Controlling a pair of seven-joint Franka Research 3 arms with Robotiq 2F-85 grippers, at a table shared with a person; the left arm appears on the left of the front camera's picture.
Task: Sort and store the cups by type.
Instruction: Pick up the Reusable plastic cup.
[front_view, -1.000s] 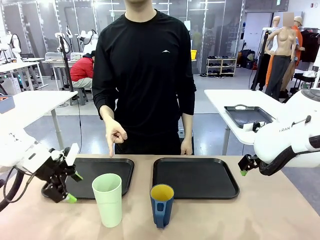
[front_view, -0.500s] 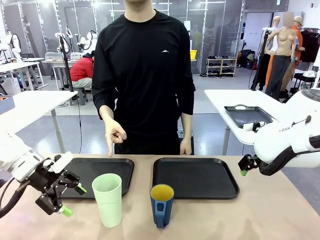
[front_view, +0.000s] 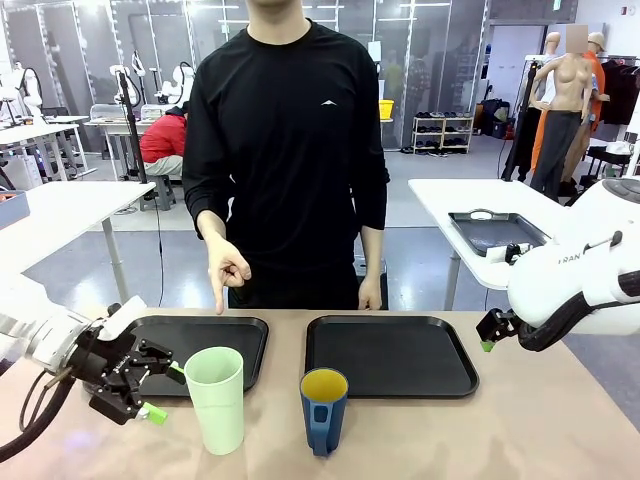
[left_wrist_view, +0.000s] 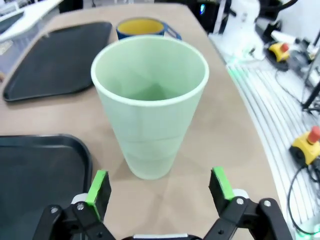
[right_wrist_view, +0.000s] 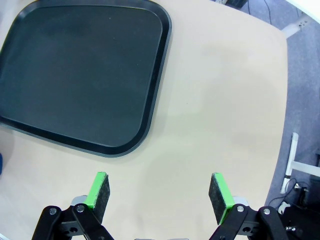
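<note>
A tall pale mint-green tumbler (front_view: 216, 398) stands upright on the table in front of the left tray. To its right is a shorter dark blue mug (front_view: 323, 408) with a yellow inside and a handle facing the camera. My left gripper (front_view: 163, 393) is open, lying sideways just left of the tumbler, its fingers pointing at it. In the left wrist view the tumbler (left_wrist_view: 150, 112) stands straight ahead of the open fingers (left_wrist_view: 98, 187), a little beyond their tips, with the mug (left_wrist_view: 142, 28) behind it. My right gripper (front_view: 487, 337) hangs open at the right edge of the right tray.
Two black trays lie side by side, the left tray (front_view: 205, 350) and the right tray (front_view: 390, 354), both bare. A person in black stands at the far side, one hand (front_view: 226, 270) pointing down at the left tray. In the right wrist view the tray (right_wrist_view: 80, 70) lies ahead, left.
My left gripper has turned and shifted a little to the right, staying level and close by the tumbler. The right arm and the cups have not moved.
</note>
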